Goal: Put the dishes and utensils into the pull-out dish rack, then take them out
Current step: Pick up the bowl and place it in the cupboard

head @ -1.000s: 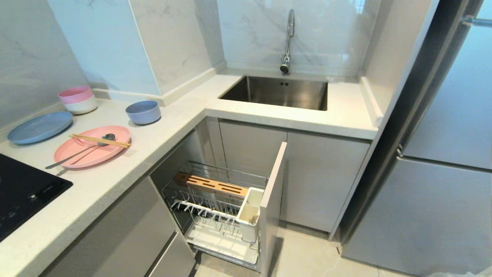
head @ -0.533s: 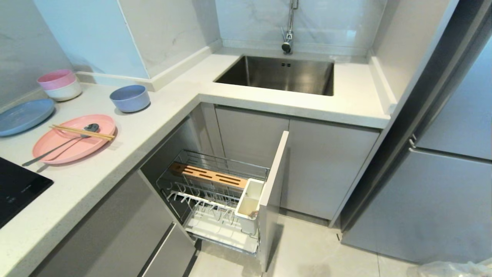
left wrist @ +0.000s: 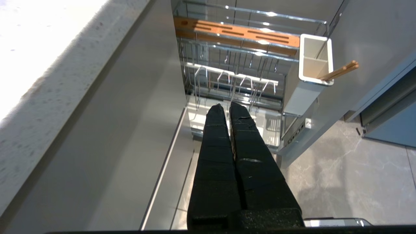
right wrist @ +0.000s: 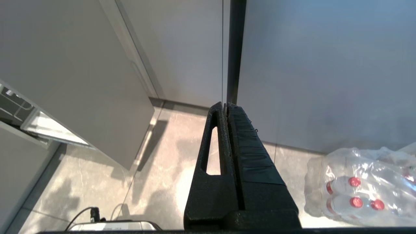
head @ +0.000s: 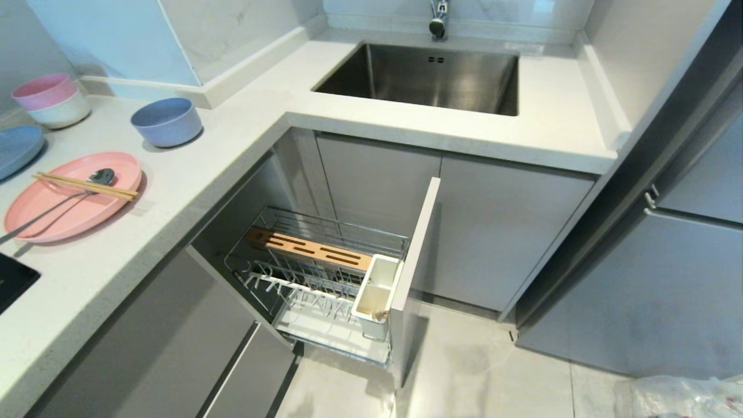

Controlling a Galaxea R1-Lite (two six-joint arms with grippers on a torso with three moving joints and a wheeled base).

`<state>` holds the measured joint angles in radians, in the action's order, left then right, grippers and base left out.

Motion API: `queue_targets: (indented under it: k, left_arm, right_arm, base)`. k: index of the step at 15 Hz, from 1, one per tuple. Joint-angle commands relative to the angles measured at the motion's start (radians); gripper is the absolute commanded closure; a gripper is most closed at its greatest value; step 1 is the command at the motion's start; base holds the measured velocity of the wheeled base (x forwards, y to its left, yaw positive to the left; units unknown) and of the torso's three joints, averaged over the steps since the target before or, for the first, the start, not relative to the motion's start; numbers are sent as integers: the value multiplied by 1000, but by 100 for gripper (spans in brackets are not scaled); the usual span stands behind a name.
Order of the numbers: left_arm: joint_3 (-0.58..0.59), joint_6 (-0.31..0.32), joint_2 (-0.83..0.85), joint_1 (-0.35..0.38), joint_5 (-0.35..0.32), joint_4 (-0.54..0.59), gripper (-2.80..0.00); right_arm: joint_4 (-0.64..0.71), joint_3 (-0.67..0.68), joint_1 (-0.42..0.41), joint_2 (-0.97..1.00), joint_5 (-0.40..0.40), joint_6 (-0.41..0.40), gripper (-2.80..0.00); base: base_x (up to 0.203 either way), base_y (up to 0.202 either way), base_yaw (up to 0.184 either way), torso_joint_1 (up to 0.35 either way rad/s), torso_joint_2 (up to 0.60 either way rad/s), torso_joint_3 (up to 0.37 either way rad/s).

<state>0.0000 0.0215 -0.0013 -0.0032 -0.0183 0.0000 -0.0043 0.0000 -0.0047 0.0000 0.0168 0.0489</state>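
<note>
The pink plate [head: 72,197] lies on the counter at the left, with the chopsticks [head: 87,185] and the grey spoon [head: 55,207] resting across it. Behind it stands the blue-lavender bowl [head: 166,121]. Below the counter corner the pull-out dish rack [head: 325,273] is drawn out, showing its wooden strip [head: 307,250], white caddy [head: 376,287] and grey front panel [head: 415,255]. Another pair of wooden sticks [left wrist: 339,70] leans in the caddy [left wrist: 313,61]. My left gripper [left wrist: 226,106] hangs shut and empty in front of the rack. My right gripper [right wrist: 226,105] is shut and empty above the floor. Neither arm shows in the head view.
Stacked pink-over-white bowls [head: 49,100] and a blue plate [head: 17,148] sit at the far left, a black cooktop [head: 11,278] nearer. The steel sink [head: 424,75] lies behind the rack. A grey fridge [head: 667,261] stands right, with a wrapped pack of bottles [right wrist: 357,185] on the floor.
The head camera has tipped downward, so the whole scene has slid up in the picture and more floor shows. Nothing on the counter or in the rack has moved.
</note>
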Motion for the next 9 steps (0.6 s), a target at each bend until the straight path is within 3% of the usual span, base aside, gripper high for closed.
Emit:
queue_targets:
  k: [1, 9]
  left_arm:
    - [1, 0, -2, 0, 0, -1, 0]
    - [0, 0, -2, 0, 0, 0, 0]
  right_arm:
    - [0, 0, 0, 2, 0, 0, 0]
    - [0, 0, 0, 2, 0, 0, 0]
  base:
    - [0, 0, 0, 5, 2, -193]
    - [0, 0, 0, 3, 6, -185]
